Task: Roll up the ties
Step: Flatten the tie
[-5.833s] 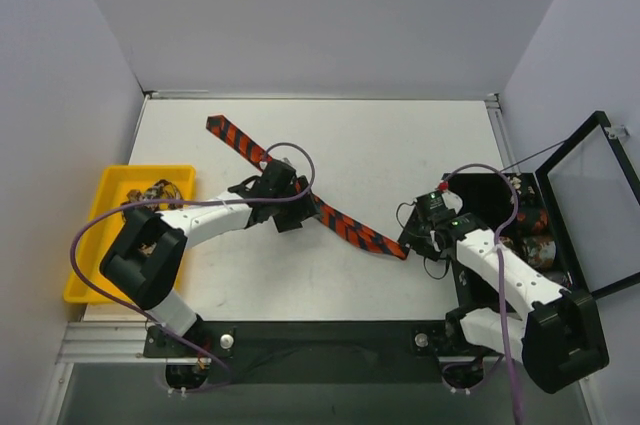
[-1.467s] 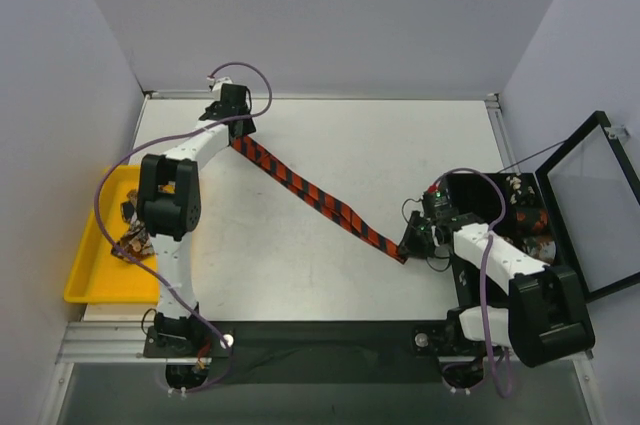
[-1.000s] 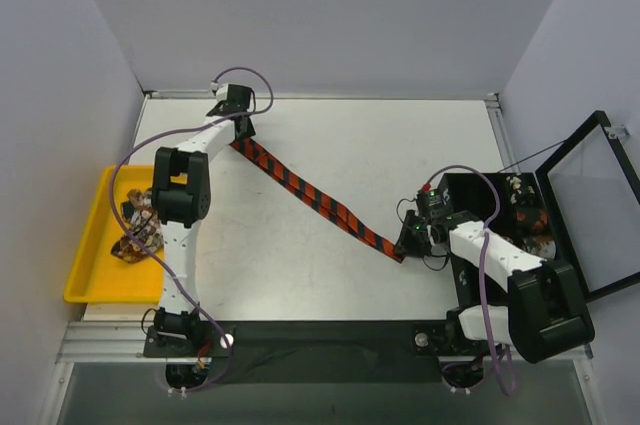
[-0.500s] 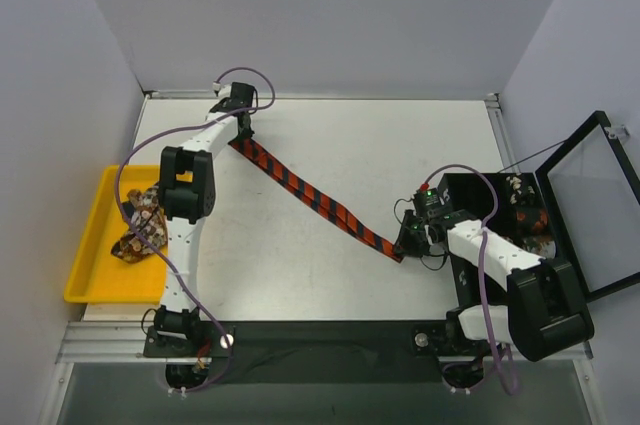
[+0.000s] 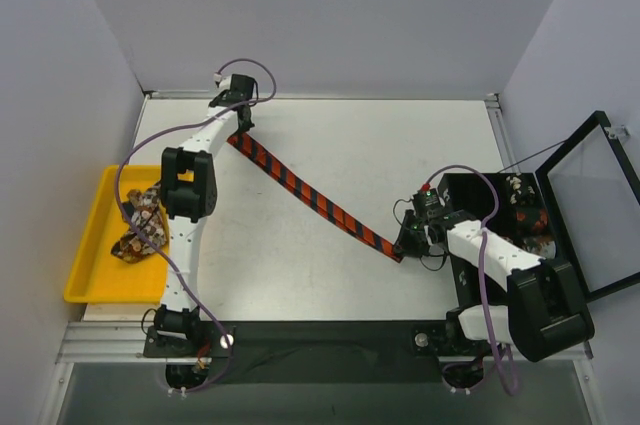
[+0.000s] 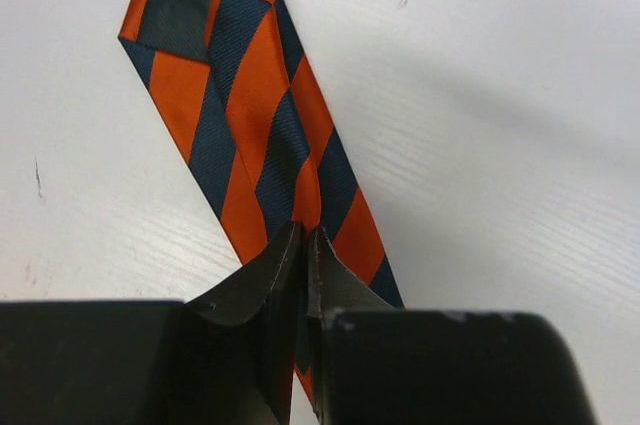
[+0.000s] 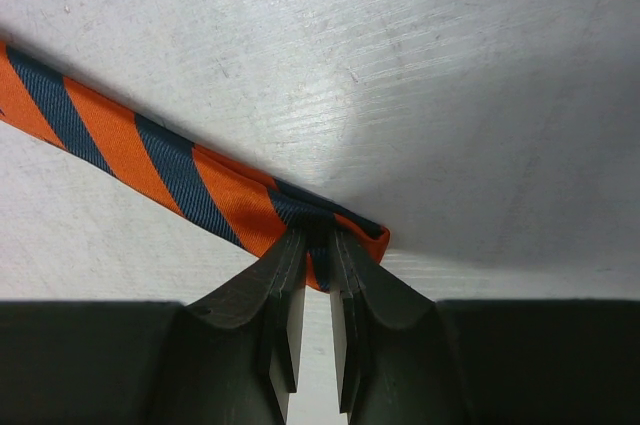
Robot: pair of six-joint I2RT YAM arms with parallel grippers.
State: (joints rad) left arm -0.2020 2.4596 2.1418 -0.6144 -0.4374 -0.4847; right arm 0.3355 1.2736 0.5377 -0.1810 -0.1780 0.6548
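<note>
The striped tie (image 5: 310,197), a long narrow band of woven fabric in orange-red and blue-black diagonals, lies stretched between the two grippers on the white table (image 5: 400,135). It runs away from the left gripper (image 5: 240,129) towards the right gripper (image 5: 406,241), almost straight.

It looks light, limp and fairly smooth. It will likely sag, twist or slide as soon as tension drops, and a loose roll would spring open. The ends are the sensible places to hold it, and both are taken.

In the left wrist view the left gripper's fingers (image 6: 280,275) are closed flat on the cloth. The pointed tip, showing a folded dark lining, lies just ahead of them on the table. In the right wrist view the right gripper's fingers (image 7: 285,280) pinch the fold where the doubled tie turns back. The folded bend sits just past them to one side, and the rest leads off to the other.

The left arm is stretched far out, close to the table's far edge, with its wrist angled down. The right arm is bent and low, with a black open box (image 5: 470,190) just behind its wrist. A yellow plastic tray (image 5: 85,245) of patterned brown ties (image 5: 140,227) sits beside the left arm's elbow, well apart from either gripper.
</note>
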